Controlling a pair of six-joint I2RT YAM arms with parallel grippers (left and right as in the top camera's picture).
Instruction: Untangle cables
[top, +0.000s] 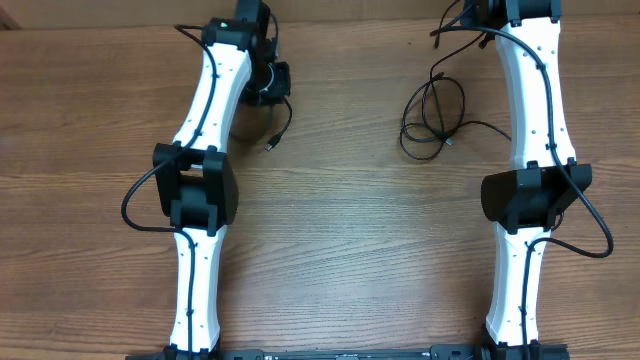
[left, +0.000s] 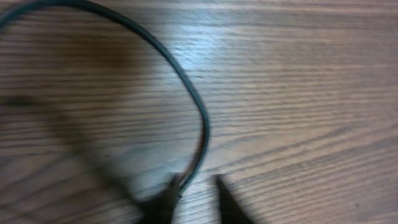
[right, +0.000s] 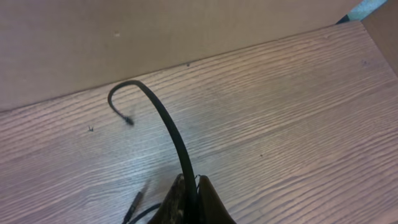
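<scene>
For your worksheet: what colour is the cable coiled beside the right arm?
Black cable, clearest in the overhead view.

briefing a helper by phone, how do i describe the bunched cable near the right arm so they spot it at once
On the wooden table, look inside the right arm, toward the table's middle. The looped cable lies there as several loose overlapping black rings. The other cable, by the left arm, is partly hidden under the arm, with a short curved end showing.
</scene>
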